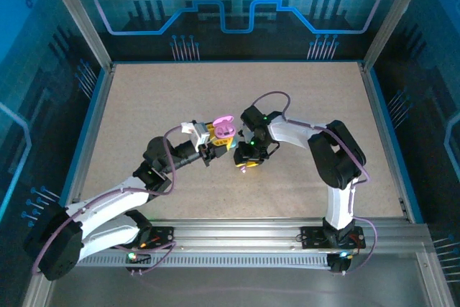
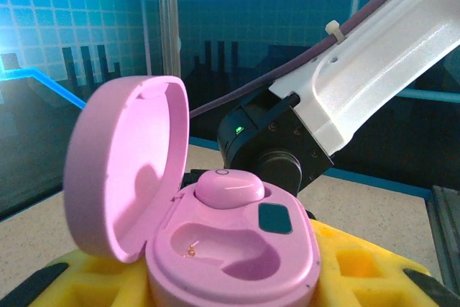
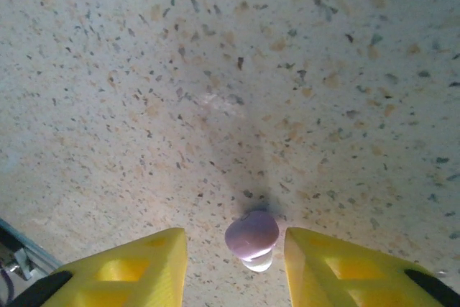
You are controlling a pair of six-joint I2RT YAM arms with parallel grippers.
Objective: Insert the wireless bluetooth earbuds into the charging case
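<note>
The left end effector [image 1: 219, 137] is clamped on the charging case [image 2: 296, 251], a pink pebble-shaped shell. Its yellow fingers [image 2: 366, 271] press against either side of the case body. The lid [image 2: 126, 177] stands open, hinged up on the left as this end effector's own camera looks, with its hollow inside turned toward the base. In the base, the cavity farther from the end effector holds a seated earbud [image 2: 230, 186] of the same pale pink-purple, its rounded back rising above the surface. The empty cavity [image 2: 223, 249] nearer the end effector shows only a small gold contact at its bottom. A dark rectangular patch [image 2: 274, 218] sits just right of the seated earbud. Beyond the case, facing the left end effector, the right arm [image 2: 374, 55] crosses the view: a white link above a black joint with a green light.

The right end effector [image 3: 234, 239] points down at the desk [image 3: 215, 70] with its jaws parted. A light purple earbud [image 3: 251, 234] lies on the speckled surface directly between the two yellow fingertips. A clear strip of desk shows on each side, so neither finger touches it. Its paler, whitish end points back toward the end effector, and its shadow stretches away ahead.

Seen from above, the two end effectors meet near the middle of the desk. The right one sits just beside the left, on the side of the case away from the open lid.
</note>
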